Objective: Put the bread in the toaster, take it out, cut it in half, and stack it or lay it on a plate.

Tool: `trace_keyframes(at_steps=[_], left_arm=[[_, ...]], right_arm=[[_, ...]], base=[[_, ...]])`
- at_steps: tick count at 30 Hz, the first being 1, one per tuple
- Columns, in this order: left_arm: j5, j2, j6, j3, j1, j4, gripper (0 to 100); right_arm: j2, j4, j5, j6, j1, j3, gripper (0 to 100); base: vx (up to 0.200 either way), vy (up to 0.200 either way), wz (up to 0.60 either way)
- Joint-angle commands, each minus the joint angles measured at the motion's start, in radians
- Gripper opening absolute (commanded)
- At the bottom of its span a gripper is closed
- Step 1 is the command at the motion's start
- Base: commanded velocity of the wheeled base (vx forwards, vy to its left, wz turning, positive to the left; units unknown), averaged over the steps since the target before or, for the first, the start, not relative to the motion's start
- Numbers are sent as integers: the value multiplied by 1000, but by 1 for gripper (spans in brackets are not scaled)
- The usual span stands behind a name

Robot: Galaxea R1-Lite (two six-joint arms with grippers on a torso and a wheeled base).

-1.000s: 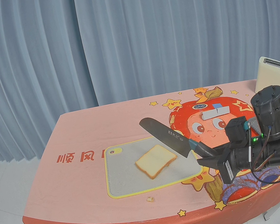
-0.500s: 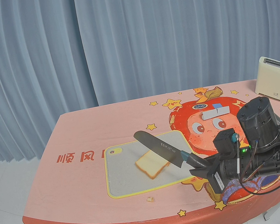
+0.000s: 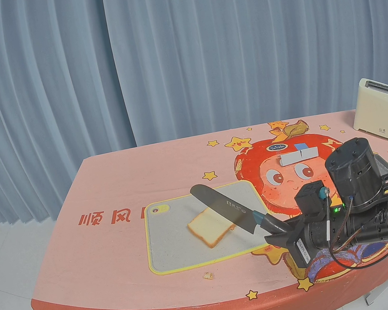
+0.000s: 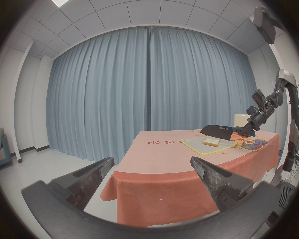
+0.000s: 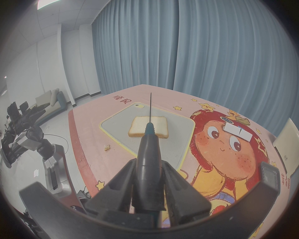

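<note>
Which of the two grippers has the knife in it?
The right gripper, shut on the knife, its blade over the bread; the left gripper is open and empty.

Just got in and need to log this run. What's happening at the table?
The right end effector grips a dark knife by its handle, blade held over the slice of white bread on the grey, yellow-rimmed cutting board. The bread looks uncut; whether the blade touches it is unclear. The left end effector hangs open beside the pink-clothed table. The cream toaster stands far right.
</note>
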State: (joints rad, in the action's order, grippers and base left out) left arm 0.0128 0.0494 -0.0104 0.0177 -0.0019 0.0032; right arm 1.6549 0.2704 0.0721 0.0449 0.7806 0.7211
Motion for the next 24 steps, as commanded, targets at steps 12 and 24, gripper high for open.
trace_keyframes(at_steps=[12,24], left_arm=[[-4,3,3,-18,-1,-2,100],[-2,1,-3,-18,-3,-178,100]], right_arm=[[20,1,0,1,15,20,0],[19,1,0,3,17,9,0]], base=[[0,0,0],[0,0,0]])
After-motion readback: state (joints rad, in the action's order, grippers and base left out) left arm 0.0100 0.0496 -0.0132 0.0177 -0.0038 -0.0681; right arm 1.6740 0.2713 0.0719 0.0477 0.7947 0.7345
